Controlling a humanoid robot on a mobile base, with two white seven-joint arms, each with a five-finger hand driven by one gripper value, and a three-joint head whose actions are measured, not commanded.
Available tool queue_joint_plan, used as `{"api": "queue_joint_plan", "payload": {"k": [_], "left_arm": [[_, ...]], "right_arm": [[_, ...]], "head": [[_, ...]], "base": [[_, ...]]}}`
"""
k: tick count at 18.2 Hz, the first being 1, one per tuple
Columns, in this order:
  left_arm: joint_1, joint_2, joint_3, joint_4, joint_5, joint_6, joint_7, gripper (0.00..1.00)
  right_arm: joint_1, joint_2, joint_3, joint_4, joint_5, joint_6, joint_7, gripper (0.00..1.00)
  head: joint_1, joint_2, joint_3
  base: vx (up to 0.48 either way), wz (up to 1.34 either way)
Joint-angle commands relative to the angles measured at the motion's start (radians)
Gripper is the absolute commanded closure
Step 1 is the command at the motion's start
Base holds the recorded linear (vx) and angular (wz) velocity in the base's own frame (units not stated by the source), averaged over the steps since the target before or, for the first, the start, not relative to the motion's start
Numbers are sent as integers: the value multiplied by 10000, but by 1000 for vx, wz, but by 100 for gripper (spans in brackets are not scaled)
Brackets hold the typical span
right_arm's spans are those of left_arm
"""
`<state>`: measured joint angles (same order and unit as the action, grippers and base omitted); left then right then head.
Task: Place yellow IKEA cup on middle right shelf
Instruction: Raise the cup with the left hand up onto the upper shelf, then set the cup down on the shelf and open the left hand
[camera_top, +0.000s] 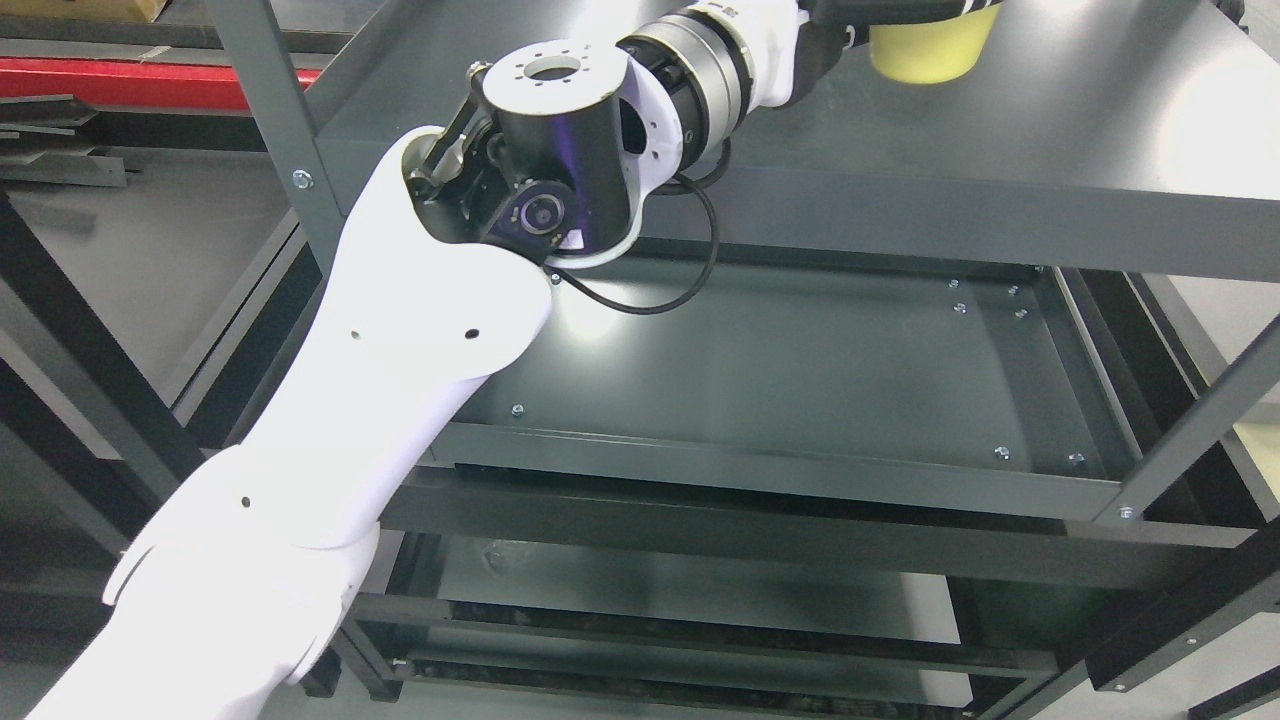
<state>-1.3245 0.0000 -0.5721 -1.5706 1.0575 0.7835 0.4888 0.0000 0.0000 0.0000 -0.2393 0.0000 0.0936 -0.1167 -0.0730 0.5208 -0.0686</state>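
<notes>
The cup (930, 52) is yellow and sits at the very top of the view, right of the middle, over the upper shelf (1050, 130) of a dark grey metal rack. Only its lower part shows; the rim is cut off by the picture's top edge. Whether its base touches the shelf or hangs just above it cannot be told.

The left arm (400, 350) comes in from the lower left, white-shelled, and rises across the rack's front. Its black and white elbow joint (560, 150) lies in front of the upper shelf's front edge, with a black cable (690, 270) looping below it. From there the forearm reaches up and right to the cup. The left hand (880, 12) is mostly out of the picture: only a dark part shows at the top edge, right at the cup. Whether its fingers are open or closed on the cup cannot be told.

Below the upper shelf lies another shelf (800, 370), a shallow tray with small bolts at its right and near edges and a bright glare beside the arm. Lower shelves (700, 590) show further down. A grey upright post (270, 110) stands at the rack's left front corner, and a slanted post (1200, 420) at the right. At the upper left, behind the rack, a red bar (110, 80) runs level.
</notes>
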Motion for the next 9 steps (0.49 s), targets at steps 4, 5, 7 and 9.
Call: {"api": "queue_joint_plan", "payload": {"k": [4, 5, 7, 9], "left_arm": [[38, 175, 412, 566, -114, 1675, -101, 21], [37, 175, 443, 565, -114, 1691, -117, 15], [7, 175, 520, 474, -114, 1691, -117, 5], [-39, 175, 703, 321, -175, 1691, -117, 1]], "right_arm": [[138, -175, 169, 0, -246, 0, 1, 1], [123, -175, 169, 0, -246, 0, 1, 1], [138, -175, 169, 0, -246, 0, 1, 1], [138, -175, 169, 0, -246, 0, 1, 1]], "head": [[0, 0, 0], [0, 0, 0], [0, 0, 0], [0, 0, 0]], "base": [[0, 0], [0, 0], [0, 0], [0, 0]]}}
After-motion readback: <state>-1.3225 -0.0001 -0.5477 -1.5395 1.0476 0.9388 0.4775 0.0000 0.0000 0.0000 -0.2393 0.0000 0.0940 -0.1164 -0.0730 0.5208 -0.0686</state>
